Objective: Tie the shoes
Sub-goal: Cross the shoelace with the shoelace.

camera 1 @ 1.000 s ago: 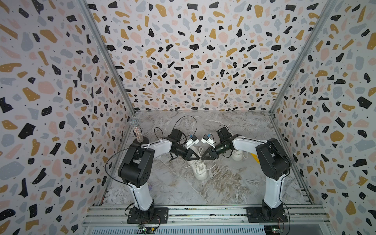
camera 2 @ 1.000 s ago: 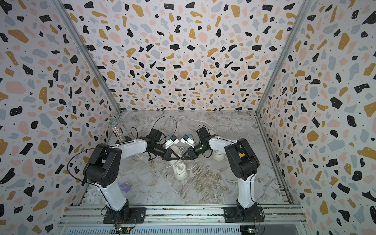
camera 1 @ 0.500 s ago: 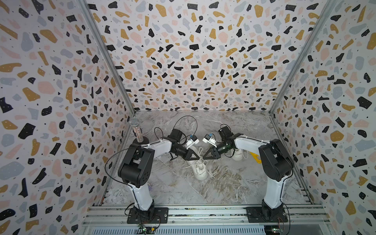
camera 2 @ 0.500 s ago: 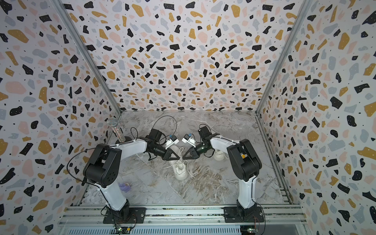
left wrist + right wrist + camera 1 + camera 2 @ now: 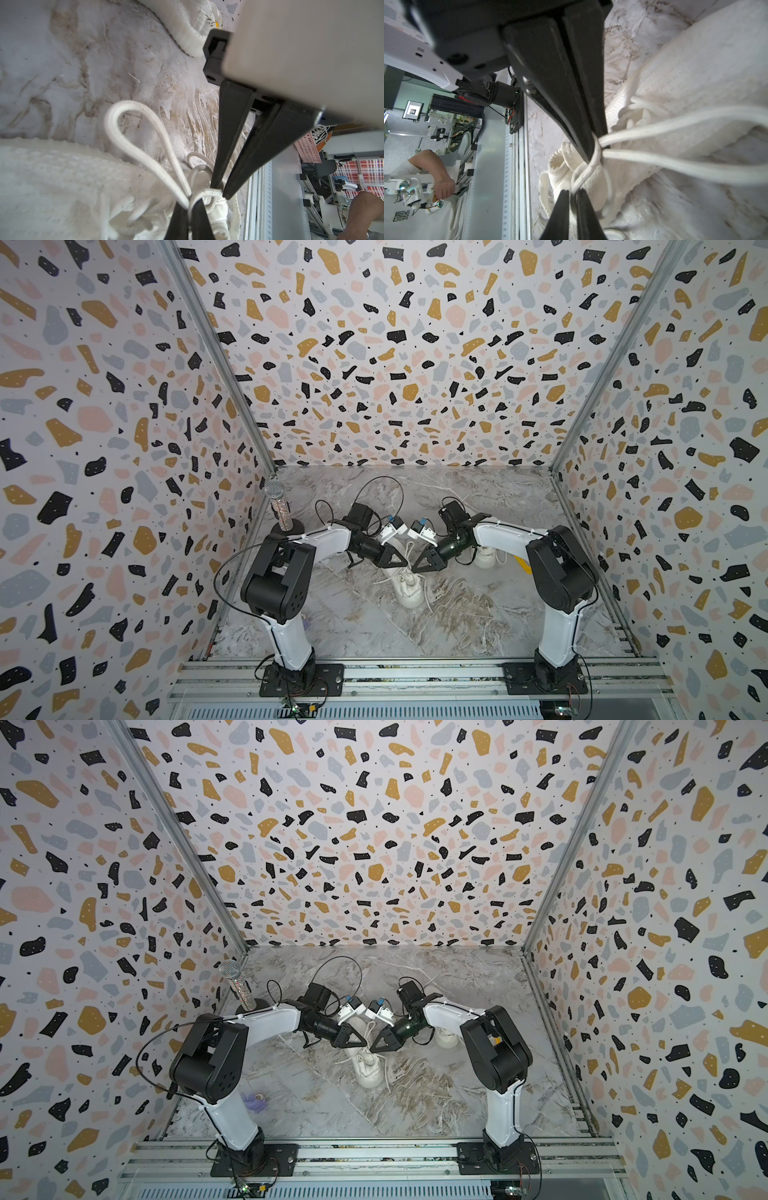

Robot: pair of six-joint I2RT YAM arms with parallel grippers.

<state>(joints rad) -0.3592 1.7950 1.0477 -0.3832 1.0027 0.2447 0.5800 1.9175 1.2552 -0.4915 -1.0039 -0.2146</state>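
Here, a marble-patterned bench (image 5: 478,614) carries two cream knit shoes. One shoe (image 5: 409,591) lies at the middle of the bench, toe toward the back wall. The second shoe (image 5: 486,558) sits nearer the right edge, partly hidden behind the right arm. Both arms reach inward and meet over the laced top of the middle shoe. The left pincer (image 5: 400,563) is clenched on the base of a white lace loop (image 5: 128,105), which stands up in a teardrop shape. The right pincer (image 5: 419,568), its tip almost touching the left one, is nipped down on a lace strand (image 5: 584,171) just beside that loop's base. The shoe looks light and soft, so a hard pull would probably drag or tip it across the smooth bench rather than tighten anything. The lace is limp, rounded cord and seems apt to slide through hard fingertips. The best hold appears to be low on each loop, close to the crossing, with both pulls kept level and opposite.
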